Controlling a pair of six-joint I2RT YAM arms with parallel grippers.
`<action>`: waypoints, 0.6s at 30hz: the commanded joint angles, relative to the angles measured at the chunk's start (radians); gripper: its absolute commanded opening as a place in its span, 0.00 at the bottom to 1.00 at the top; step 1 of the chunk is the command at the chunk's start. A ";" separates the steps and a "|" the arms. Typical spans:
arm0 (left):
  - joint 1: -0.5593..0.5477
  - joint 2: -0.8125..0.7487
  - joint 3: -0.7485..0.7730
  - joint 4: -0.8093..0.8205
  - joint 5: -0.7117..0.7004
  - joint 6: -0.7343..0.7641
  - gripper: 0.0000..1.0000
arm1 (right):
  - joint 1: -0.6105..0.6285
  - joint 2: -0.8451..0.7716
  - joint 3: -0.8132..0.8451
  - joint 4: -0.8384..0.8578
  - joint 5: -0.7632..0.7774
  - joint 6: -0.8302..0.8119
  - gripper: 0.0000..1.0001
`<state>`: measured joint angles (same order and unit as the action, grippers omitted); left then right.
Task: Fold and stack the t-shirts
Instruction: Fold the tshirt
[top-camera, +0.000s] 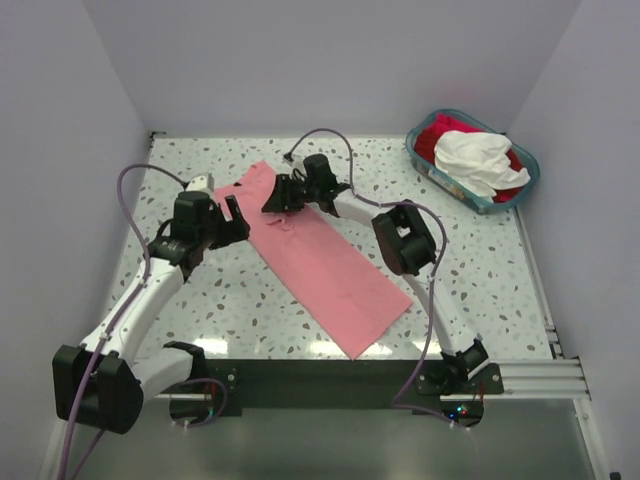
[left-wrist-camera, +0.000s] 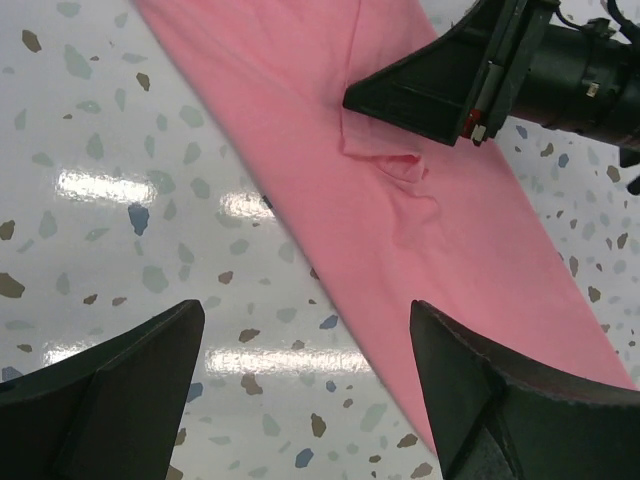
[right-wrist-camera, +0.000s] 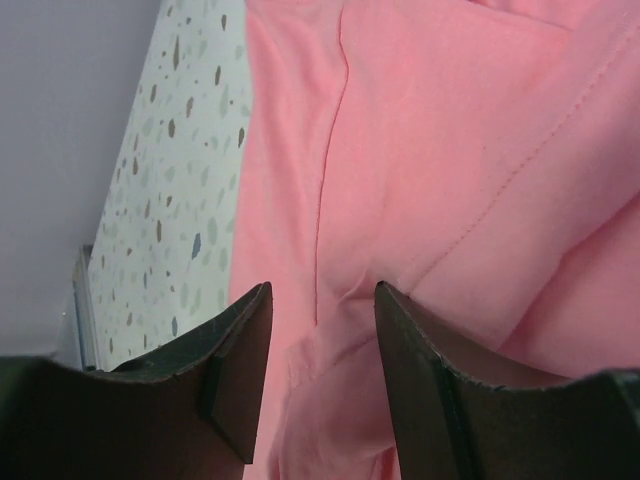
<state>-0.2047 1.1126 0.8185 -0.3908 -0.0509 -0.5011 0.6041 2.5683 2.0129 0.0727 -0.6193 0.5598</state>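
Observation:
A salmon-pink t-shirt lies folded into a long strip, running diagonally from the far left towards the near middle of the speckled table. My right gripper is pressed down on its far end. In the right wrist view, that gripper is open and straddles a raised pucker of pink cloth. My left gripper hovers open beside the strip's left edge. Between its wide-set jaws there is bare table and the edge of the shirt. The right gripper's fingers show at the top of that view.
A teal basket stands at the far right corner, holding a white t-shirt on top of a red one. Grey walls close in the table on the left, back and right. A cable loops above the right arm.

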 joint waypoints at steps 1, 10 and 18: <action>-0.005 -0.066 -0.030 0.026 0.045 -0.020 0.89 | -0.056 0.061 0.053 0.131 0.071 0.095 0.51; -0.005 -0.073 -0.073 0.035 0.108 -0.034 0.90 | -0.248 -0.049 -0.253 0.332 0.296 0.264 0.54; -0.005 -0.059 -0.078 0.041 0.120 0.004 0.90 | -0.293 -0.135 -0.155 0.201 0.158 0.079 0.58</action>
<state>-0.2054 1.0554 0.7437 -0.3832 0.0475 -0.5129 0.2817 2.5256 1.8271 0.3592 -0.4606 0.7589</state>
